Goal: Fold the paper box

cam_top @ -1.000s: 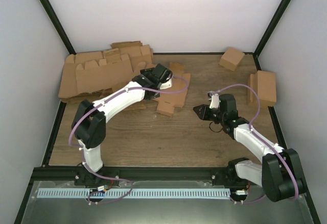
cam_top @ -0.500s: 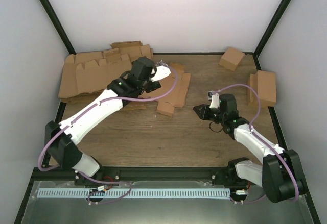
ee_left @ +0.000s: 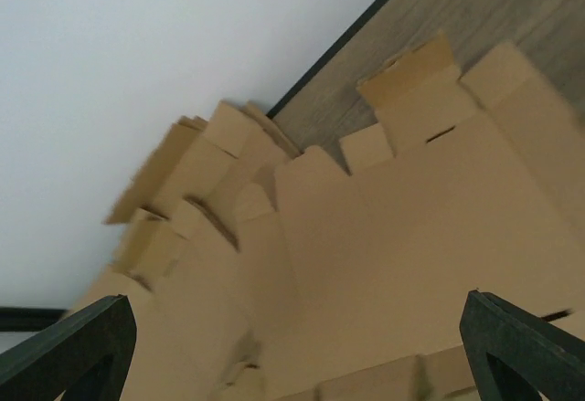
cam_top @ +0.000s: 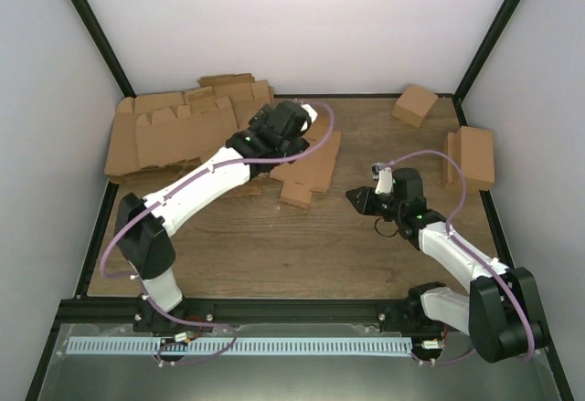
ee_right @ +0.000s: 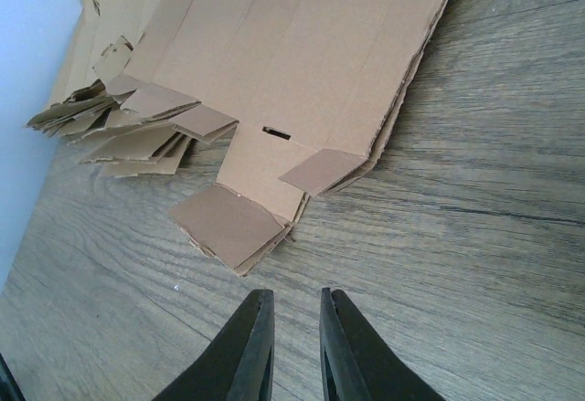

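right tool: my fingers almost together, gripping nothing, low over the wood surface
paper box: flat sheet just beyond, mid-surface, tabs facing me
left tool: my fingers wide apart above that sheet
far left: pile of flat blanks

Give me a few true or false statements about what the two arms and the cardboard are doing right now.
1. The left fingers are spread wide over flat cardboard blanks. True.
2. The right fingers pinch a cardboard flap. False: they are nearly together with nothing between them, over the wooden table.
3. A small brown box sits near the far right corner. True.
4. The small brown box rests on the cardboard blanks. False: it stands apart from them, on the table.
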`<state>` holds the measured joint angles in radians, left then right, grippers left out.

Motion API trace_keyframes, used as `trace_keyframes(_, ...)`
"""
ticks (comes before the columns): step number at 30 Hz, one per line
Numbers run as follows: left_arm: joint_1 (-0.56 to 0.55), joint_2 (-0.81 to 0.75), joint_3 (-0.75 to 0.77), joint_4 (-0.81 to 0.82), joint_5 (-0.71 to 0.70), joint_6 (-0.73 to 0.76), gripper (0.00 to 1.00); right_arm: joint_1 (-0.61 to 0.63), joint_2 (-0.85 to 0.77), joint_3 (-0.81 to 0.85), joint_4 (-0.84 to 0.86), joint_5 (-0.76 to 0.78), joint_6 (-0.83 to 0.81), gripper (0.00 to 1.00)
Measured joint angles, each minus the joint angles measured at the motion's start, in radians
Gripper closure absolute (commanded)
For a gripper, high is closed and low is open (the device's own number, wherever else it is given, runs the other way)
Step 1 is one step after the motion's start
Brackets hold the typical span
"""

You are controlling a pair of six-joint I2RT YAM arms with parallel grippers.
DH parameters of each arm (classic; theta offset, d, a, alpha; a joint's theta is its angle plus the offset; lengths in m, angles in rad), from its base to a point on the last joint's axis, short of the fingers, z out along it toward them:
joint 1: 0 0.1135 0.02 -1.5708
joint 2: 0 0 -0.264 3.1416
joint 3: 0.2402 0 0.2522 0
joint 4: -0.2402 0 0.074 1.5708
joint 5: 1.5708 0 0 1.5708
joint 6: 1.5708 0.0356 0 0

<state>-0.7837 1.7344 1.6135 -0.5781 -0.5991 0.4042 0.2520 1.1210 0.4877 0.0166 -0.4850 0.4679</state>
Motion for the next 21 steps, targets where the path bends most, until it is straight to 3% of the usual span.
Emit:
trace_keyframes(4,0.037,-0.003,0.009,-0.007,0.106,-0.277,0.0,0.0,0.0,0.0,0.0,0.001,0.0,0.84)
trace_keyframes(9,0.055,-0.083,-0.109,0.013,0.184,-0.689,0.0,0.0,0.0,0.0,0.0,0.004,0.0,0.83)
trace_keyframes(11,0.055,-0.111,-0.129,0.016,0.192,-0.78,0.05,0.0,0.0,0.0,0.001,0.004,0.001,0.83)
trace_keyframes(15,0.055,-0.205,-0.234,0.024,0.204,-1.081,0.26,0.0,0.0,0.0,0.013,0.003,0.002,0.83)
trace_keyframes(21,0.055,-0.33,-0.394,0.047,0.219,-1.503,0.26,0.0,0.0,0.0,0.018,0.003,0.002,0.83)
